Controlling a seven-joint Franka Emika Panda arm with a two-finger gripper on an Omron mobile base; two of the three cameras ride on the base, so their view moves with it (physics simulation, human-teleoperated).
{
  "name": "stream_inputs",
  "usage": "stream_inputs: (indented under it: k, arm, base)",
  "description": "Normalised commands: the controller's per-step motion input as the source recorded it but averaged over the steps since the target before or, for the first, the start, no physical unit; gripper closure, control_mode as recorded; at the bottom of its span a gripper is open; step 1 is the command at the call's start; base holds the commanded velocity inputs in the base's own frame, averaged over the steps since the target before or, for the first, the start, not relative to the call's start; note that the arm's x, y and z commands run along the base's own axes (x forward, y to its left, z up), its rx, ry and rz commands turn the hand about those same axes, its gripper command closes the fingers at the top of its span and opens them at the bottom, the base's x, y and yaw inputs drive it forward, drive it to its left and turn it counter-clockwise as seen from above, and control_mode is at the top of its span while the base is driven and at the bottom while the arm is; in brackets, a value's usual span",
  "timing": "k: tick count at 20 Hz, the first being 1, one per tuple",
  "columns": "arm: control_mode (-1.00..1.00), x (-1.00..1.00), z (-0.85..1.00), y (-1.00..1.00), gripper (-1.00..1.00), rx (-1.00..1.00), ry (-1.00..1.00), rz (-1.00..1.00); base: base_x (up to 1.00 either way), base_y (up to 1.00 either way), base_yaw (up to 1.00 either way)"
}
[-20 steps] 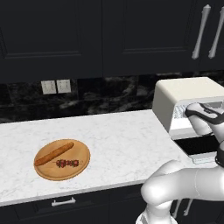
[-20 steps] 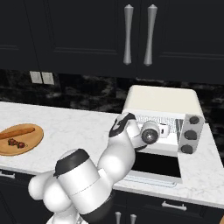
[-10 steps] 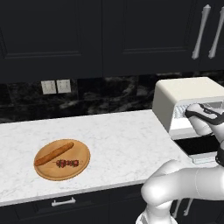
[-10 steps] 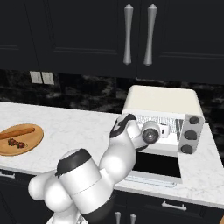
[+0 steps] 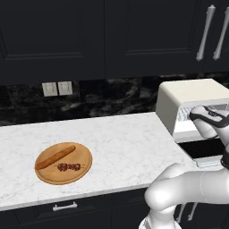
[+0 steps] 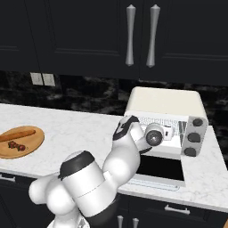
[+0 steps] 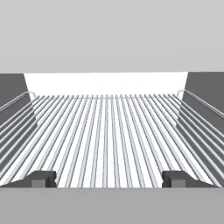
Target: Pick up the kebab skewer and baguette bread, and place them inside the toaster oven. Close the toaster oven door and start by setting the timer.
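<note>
Two silver-handled black cabinets [image 6: 140, 35], white marble counter [image 5: 116, 138], outlets [image 5: 56, 88]

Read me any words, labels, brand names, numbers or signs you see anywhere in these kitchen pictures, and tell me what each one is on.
None: no text is readable anywhere.
The toaster oven has three dark knobs with no legible markings.
The wall outlets are blank.
The round wooden board carries no lettering.

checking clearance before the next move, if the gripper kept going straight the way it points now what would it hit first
The gripper, jaws wide apart and holding nothing, points into the toaster oven just above the wire rack. Its path looks free up to the pale back wall; if angled slightly down, the fingertips may graze the rack first.
</note>
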Motion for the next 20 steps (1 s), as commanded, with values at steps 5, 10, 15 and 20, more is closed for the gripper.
stream_inputs:
  k: [5,10,15,20]
  arm:
    - [-1.00,-0.43,-0.63,0.00,-1.00,0.00,0.02,0.00]
    - [-1.00,-0.59,-0.63,0.00,-1.00,0.00,0.09,0.00]
    - [-1.00,-0.56,-0.63,0.00,-1.00,0.00,0.11,0.00]
    - [-1.00,-0.55,-0.64,0.00,-1.00,0.00,0.11,0.00]
  base:
    - [0.00,0.00,0.00]
    - [0.00,0.00,0.00]
    - [0.00,0.00,0.00]
    - [0.00,0.00,0.00]
